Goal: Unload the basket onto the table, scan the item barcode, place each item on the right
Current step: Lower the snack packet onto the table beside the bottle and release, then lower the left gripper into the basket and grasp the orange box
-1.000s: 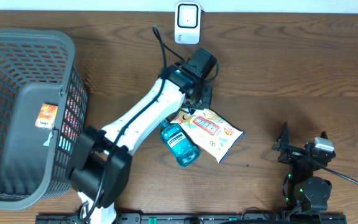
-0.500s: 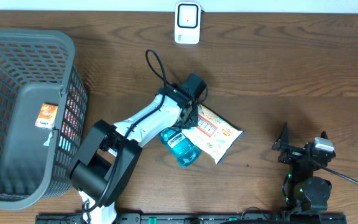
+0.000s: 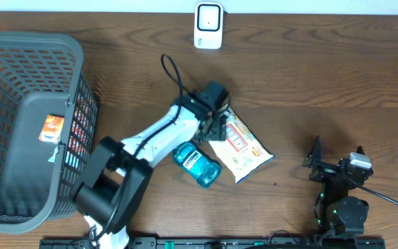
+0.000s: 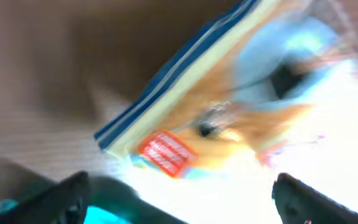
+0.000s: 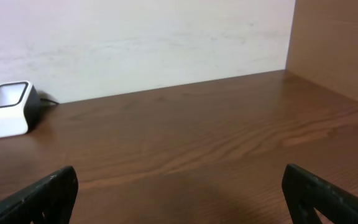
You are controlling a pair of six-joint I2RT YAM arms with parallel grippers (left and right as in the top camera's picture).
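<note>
The item, a yellow and white snack bag [image 3: 246, 148], lies flat on the wooden table at the centre. In the left wrist view the bag [image 4: 229, 106] fills the picture, blurred, with a blue-striped edge. My left gripper [image 3: 217, 123] hovers over the bag's upper left corner, and its jaws [image 4: 182, 196] stand wide open with nothing pinched. A white barcode scanner [image 3: 208, 25] stands at the table's far edge; the right wrist view has the scanner [image 5: 8, 109] at its left. My right gripper [image 3: 315, 160] rests open at the front right, over bare wood [image 5: 179, 193].
A blue mouthwash bottle [image 3: 197, 164] lies against the bag's left side, under the left arm. A large grey mesh basket [image 3: 30, 124] takes up the table's left end. A black cable [image 3: 171, 69] loops behind the left wrist.
The left gripper went from shut on the bag's corner to wide open. The bag has swung to point more downward, and the bottle has rolled a little.
</note>
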